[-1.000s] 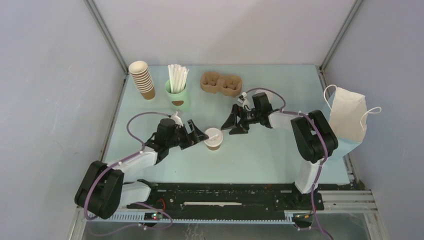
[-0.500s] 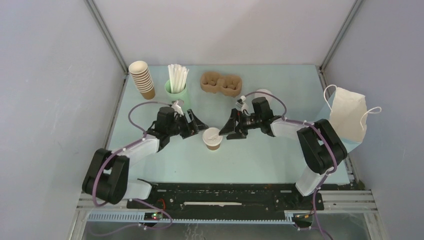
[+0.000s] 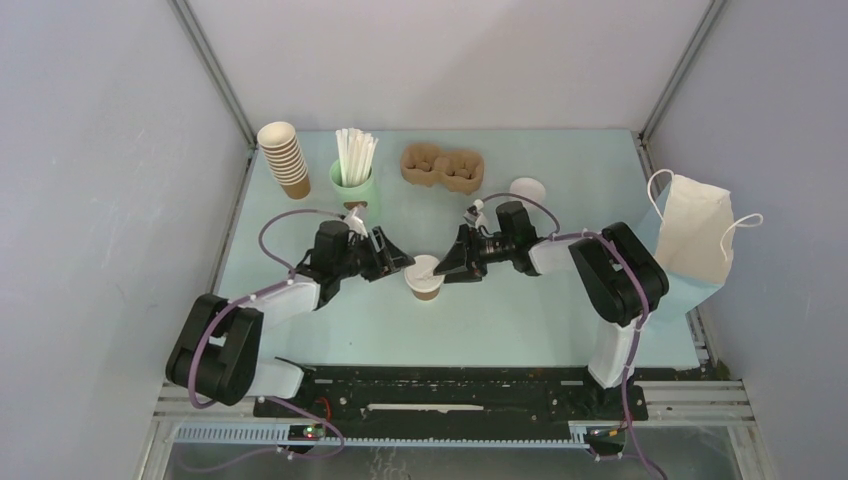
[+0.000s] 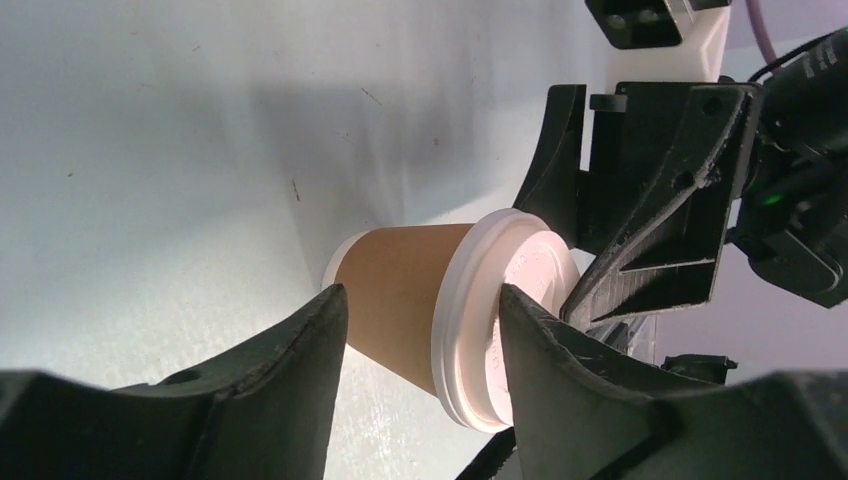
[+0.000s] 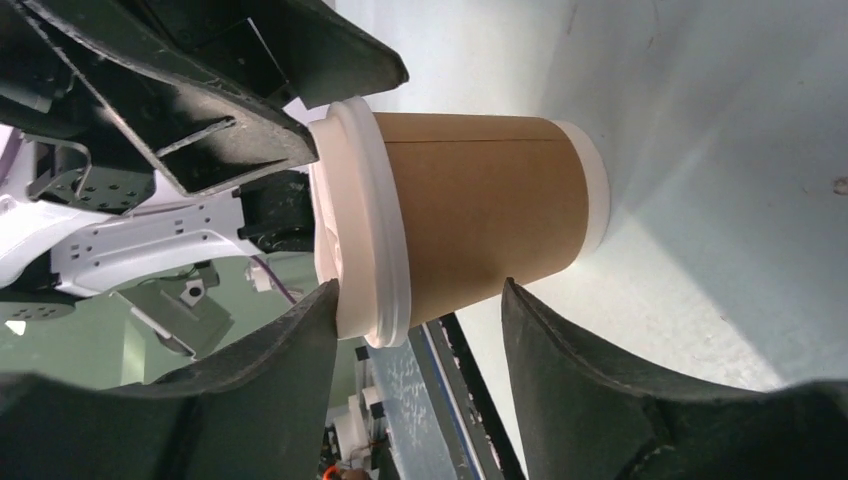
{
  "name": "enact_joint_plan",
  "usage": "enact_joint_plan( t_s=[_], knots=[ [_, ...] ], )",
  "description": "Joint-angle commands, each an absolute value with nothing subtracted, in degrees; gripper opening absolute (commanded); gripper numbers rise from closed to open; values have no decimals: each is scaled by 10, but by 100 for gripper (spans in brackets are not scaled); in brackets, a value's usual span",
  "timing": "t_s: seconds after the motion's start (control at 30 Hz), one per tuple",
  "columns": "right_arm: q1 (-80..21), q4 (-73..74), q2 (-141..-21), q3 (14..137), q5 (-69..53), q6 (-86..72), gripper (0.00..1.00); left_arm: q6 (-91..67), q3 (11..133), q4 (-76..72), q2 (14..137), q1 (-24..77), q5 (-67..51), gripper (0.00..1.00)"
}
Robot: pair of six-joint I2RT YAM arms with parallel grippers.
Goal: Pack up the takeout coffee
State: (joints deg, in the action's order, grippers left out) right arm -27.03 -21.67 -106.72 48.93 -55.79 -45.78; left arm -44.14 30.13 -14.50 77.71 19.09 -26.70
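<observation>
The takeout coffee (image 3: pixel 425 279), a small brown paper cup with a white lid, stands upright at the table's middle. My left gripper (image 3: pixel 396 263) is open right beside the cup's left side. In the left wrist view the cup (image 4: pixel 400 300) lies just past the fingertips of that gripper (image 4: pixel 420 297), with one finger (image 4: pixel 545 350) over the lid's edge. My right gripper (image 3: pixel 449 268) is open right beside the cup's right side. In the right wrist view the cup (image 5: pixel 480 205) lies just beyond that gripper (image 5: pixel 420 290). The brown pulp carrier (image 3: pixel 442 168) sits at the back.
A stack of lidless brown cups (image 3: pixel 285 158) and a mint-green cup of white straws (image 3: pixel 355 188) stand at the back left. A loose white lid (image 3: pixel 527 190) lies right of the carrier. A white paper bag (image 3: pixel 695 238) stands at the right edge.
Both grippers have partly closed beside the cup, the left on the left, the right on the right. The cup has not moved.
</observation>
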Motion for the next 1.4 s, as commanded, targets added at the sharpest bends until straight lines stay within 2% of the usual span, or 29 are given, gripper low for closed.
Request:
enact_joint_plan(
  t_s=[0.0,0.2,0.43,0.63,0.83,1.07,1.27,1.37],
  knots=[
    [-269,-253,-1100,483,-552,-455,63,-434,262,-150,771,188,-234,60],
    [-261,-280,-1140,462,-528,-453,53,-446,207,-180,782,188,-217,55],
    [-263,-246,-1138,455,-496,-413,55,-448,146,-222,775,189,-204,53],
    [-269,-196,-1083,490,-494,-406,61,-444,194,-178,727,189,-215,55],
    [-277,-121,-1065,550,-491,-374,76,-436,258,-112,679,189,-209,67],
    [-276,-47,-1035,598,-490,-335,99,-421,285,-51,630,189,-190,91],
    [-258,108,-975,648,-440,-262,100,-396,333,53,558,189,-170,98],
    [-252,257,-894,666,-335,-193,100,-370,368,126,496,189,-162,100]
  ],
)
